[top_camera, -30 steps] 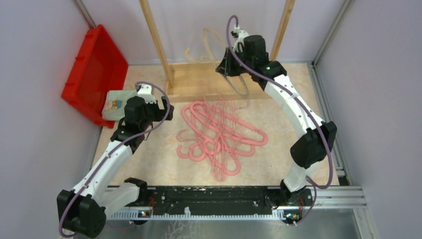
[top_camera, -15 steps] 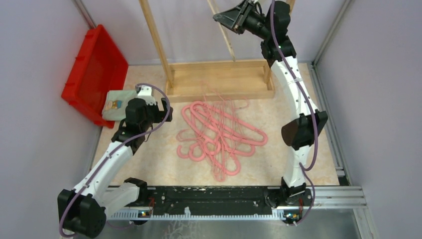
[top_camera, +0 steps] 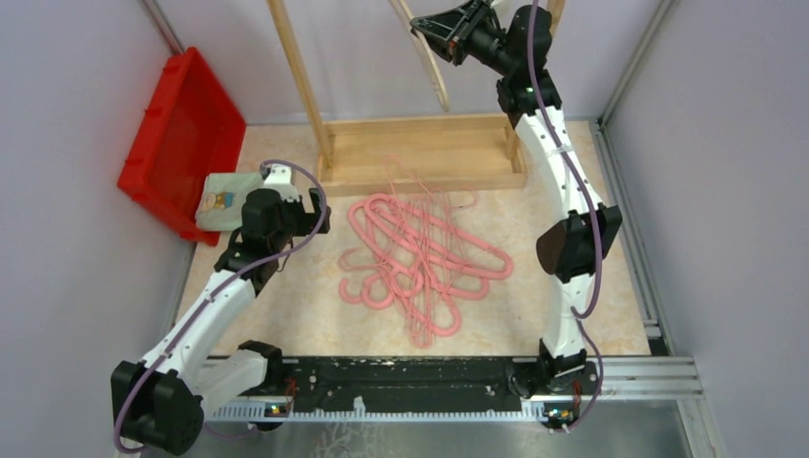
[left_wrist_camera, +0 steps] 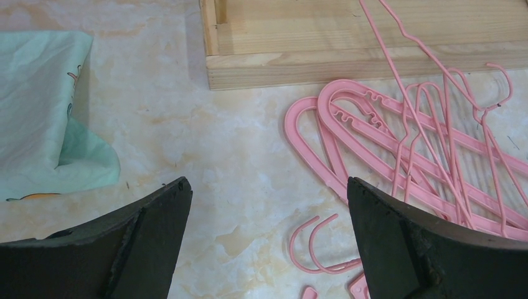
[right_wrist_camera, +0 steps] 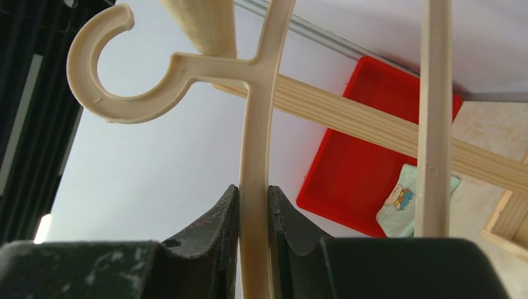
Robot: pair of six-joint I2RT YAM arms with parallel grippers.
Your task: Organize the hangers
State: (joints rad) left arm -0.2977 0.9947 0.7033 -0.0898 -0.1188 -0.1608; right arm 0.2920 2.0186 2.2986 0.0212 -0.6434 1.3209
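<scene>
Fingers of the right gripper pinch one arm of a slim beige hanger. The left gripper hangs spread wide beside the pink hangers heaped mid-table. A second ago the beige hanger was low by the wooden rack. Now it is high above it, its long axis steep and its hook curling left in the wrist view.

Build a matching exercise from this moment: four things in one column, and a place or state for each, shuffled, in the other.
Things:
1. beige hanger
2. pink hangers
3. red bin
4. left claw

Places or states:
A. open, above the table
B. heaped on the table
C. next to the green cloth
D. pinched in the right claw, held high

Pairs: 1-D, 2-B, 3-C, 4-A
</scene>
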